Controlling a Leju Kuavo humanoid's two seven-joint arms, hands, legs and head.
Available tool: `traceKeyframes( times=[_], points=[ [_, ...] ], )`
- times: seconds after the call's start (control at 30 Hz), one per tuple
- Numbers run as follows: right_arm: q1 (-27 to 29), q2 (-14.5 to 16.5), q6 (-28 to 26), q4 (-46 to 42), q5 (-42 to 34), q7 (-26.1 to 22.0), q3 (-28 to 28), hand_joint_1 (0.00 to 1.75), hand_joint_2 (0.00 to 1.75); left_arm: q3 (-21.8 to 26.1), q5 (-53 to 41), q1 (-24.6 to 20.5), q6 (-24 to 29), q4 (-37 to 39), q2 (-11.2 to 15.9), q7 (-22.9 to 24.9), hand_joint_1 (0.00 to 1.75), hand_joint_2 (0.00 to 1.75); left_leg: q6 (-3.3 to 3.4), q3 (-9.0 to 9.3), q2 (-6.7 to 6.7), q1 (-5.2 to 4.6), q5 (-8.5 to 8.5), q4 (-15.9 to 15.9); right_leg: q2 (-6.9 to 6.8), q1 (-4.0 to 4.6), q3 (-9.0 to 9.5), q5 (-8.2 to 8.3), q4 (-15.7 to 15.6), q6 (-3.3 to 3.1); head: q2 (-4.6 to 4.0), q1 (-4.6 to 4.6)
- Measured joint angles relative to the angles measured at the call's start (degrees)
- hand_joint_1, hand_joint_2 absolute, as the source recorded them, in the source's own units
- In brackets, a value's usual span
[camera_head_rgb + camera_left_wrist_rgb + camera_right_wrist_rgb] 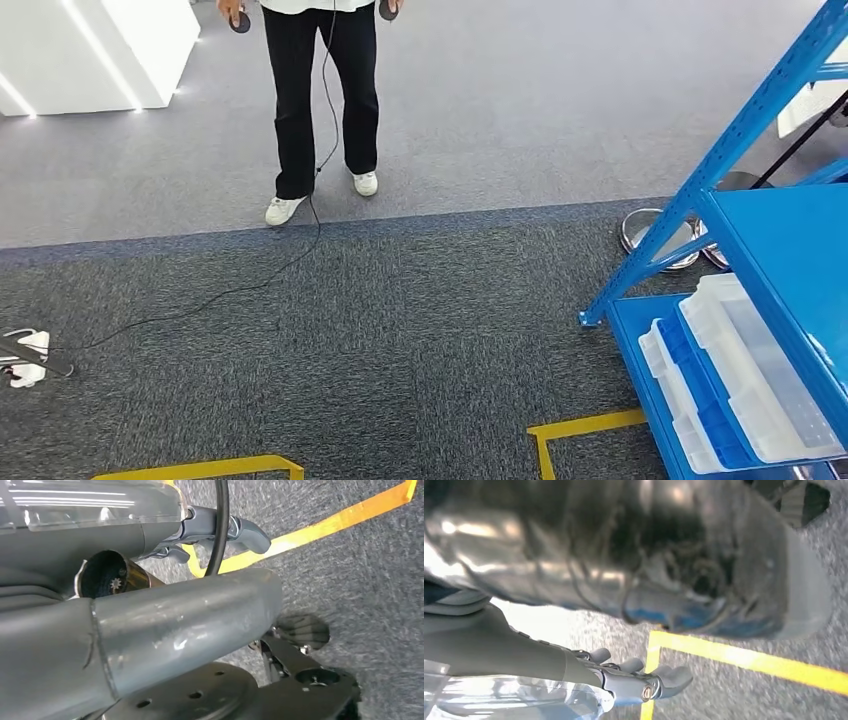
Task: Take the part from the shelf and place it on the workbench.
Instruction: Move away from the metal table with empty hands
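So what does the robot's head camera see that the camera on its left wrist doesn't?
Only the head view shows the blue shelf with clear plastic bins on its lower level, and a person's legs standing on the grey floor with a cable trailing down. Only the left wrist view shows the robot's own left hand, hanging over the floor with nothing visibly in it. Both show the dark carpet and yellow floor tape.

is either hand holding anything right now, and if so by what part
Nothing is held. The left hand and the right hand both hang over the carpet with fingers loosely extended and nothing between them.
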Motion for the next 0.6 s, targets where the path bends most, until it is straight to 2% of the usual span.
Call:
traceKeyframes(
  times=[0.03,0.07,0.1,0.17,0.2,0.23,0.27,0.3,0.33,0.37,0.4,0.43,0.47,0.53,0.57,0.6],
  points=[
    [0.11,0.01,-0.01,0.01,0.0,0.03,-0.01,0.0,0.0,0.02,0.01,-0.09,0.01,0.0,-0.02,0.01,0.0,0.0,0.31,0.14,0.76,0.1,0.28,-0.33,0.29,-0.09,-0.14,0.05,0.06,0.34,0.0,-0.01],
    [0.19,0.02,-0.02,0.01,0.0,0.06,-0.01,0.0,0.0,0.03,0.01,-0.09,0.02,0.0,-0.03,0.02,0.0,0.0,0.73,0.29,1.58,0.2,0.62,-0.79,-0.42,0.03,-0.49,-0.4,0.64,0.57,0.0,0.03],
    [0.21,0.03,-0.03,0.01,0.0,0.09,-0.02,0.0,0.0,0.03,0.01,-0.03,0.02,0.0,-0.05,0.03,0.0,0.0,1.15,0.39,2.46,0.29,0.97,-1.27,-1.82,0.2,-1.27,-1.5,2.18,0.71,0.0,0.08],
    [0.14,0.03,-0.04,0.01,0.0,0.12,-0.02,0.0,0.0,0.04,0.02,0.17,0.03,0.0,-0.08,0.05,0.0,0.0,1.64,0.33,4.28,0.19,1.28,-1.71,-5.41,0.41,-4.39,-5.4,8.78,0.85,0.0,0.19],
    [0.14,0.04,-0.04,0.01,0.0,0.12,-0.02,0.0,0.0,0.04,0.02,0.26,0.03,0.0,-0.08,0.06,0.0,0.0,1.69,0.21,5.21,0.07,1.28,-1.67,-6.33,0.34,-6.16,-7.17,12.61,0.99,0.0,0.19],
    [0.16,0.04,-0.03,0.02,0.0,0.12,-0.02,0.0,0.0,0.05,0.02,0.32,0.03,0.0,-0.08,0.07,0.0,0.0,1.69,0.12,6.14,0.0,1.25,-1.62,-6.8,0.24,-7.35,-8.11,15.39,1.15,0.0,0.19],
    [0.2,0.05,-0.03,0.02,0.0,0.12,-0.02,0.0,0.0,0.05,0.03,0.34,0.03,0.0,-0.07,0.05,0.0,0.0,1.66,0.07,6.98,-0.03,1.2,-1.56,-7.07,0.15,-7.53,-7.98,16.17,1.29,0.0,0.19],
    [0.26,0.05,-0.03,0.02,0.0,0.12,-0.03,0.0,0.0,0.06,0.03,0.3,0.03,0.0,-0.08,-0.1,0.0,0.0,1.59,0.06,7.76,-0.01,1.11,-1.47,-7.37,0.07,-6.46,-6.81,14.61,1.4,0.0,0.2],
    [0.29,0.04,-0.04,0.02,0.0,0.1,-0.05,0.0,0.0,0.06,0.01,0.24,0.03,0.0,-0.1,-0.38,0.0,0.0,1.45,0.1,8.47,0.01,0.97,-1.33,-8.0,0.02,-4.25,-4.96,10.91,1.45,0.0,0.2],
    [0.27,0.04,-0.07,0.01,0.0,0.05,-0.09,0.0,0.0,0.06,-0.04,0.18,0.03,0.0,-0.13,-0.72,0.0,0.0,1.25,0.12,9.05,-0.01,0.79,-1.15,-9.19,0.05,-1.84,-3.44,6.58,1.36,0.0,0.21],
    [0.21,0.03,-0.11,-0.01,0.01,-0.03,-0.16,0.0,0.0,0.06,-0.21,0.11,0.04,0.0,-0.15,-1.05,0.0,0.0,0.94,0.13,9.61,-0.14,0.53,-0.88,-10.08,0.15,0.15,-2.24,2.95,1.13,0.0,0.2],
    [0.13,0.03,-0.15,-0.01,0.02,-0.1,-0.24,0.0,0.0,0.06,-0.37,0.04,0.08,0.0,-0.16,-1.26,0.0,0.0,0.6,0.16,10.07,-0.26,0.29,-0.66,-10.72,0.28,1.35,-1.69,0.68,0.85,0.0,0.19],
    [0.09,0.03,-0.17,-0.02,0.03,-0.13,-0.31,0.0,0.0,0.06,-0.51,-0.06,0.15,0.0,-0.16,-1.32,0.0,0.0,0.27,0.25,10.5,-0.39,0.09,-0.53,-10.86,0.42,1.65,-1.7,-0.05,0.53,0.0,0.18],
    [0.16,0.03,-0.11,-0.01,0.14,-0.06,-0.38,0.0,0.0,0.06,-0.6,-0.32,0.33,0.0,-0.15,-1.33,0.0,0.0,-0.39,0.52,11.14,-0.34,-0.25,-0.38,-9.68,0.48,1.59,-1.55,-0.06,-0.11,0.0,0.19],
    [0.2,0.03,-0.07,-0.01,0.24,-0.01,-0.39,0.0,0.0,0.07,-0.57,-0.43,0.39,0.0,-0.14,-1.43,0.0,0.0,-0.74,0.5,10.54,-0.2,-0.74,0.07,-9.16,0.4,1.61,-1.45,-0.16,-0.44,0.0,0.18],
    [0.21,0.02,-0.04,-0.01,0.34,0.01,-0.42,0.0,0.0,0.08,-0.52,-0.48,0.4,0.0,-0.12,-1.68,0.0,0.0,-1.07,0.06,9.34,-0.03,-1.79,1.36,-8.65,0.3,1.63,-1.3,-0.29,-0.78,0.0,0.18]
  ],
)
